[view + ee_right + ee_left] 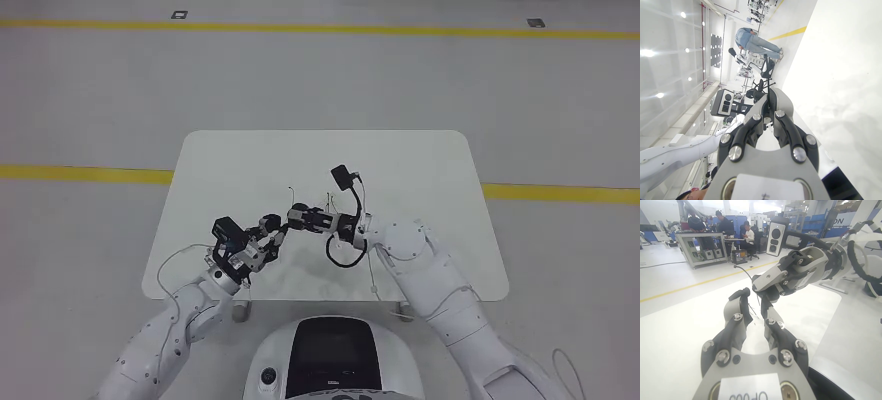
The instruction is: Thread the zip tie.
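Zip tie (767, 75), a thin black strap, is held in the air above the front middle of the white table (420, 170), where the two arms meet. On the left, the left gripper (753, 296) has its fingers spread with nothing pinched. A short end of the strap hangs in the gap between them; whether it touches either finger I cannot tell. Just to the right, the right gripper (298, 217) is clamped on the strap, whose long end curves out past its fingertips.
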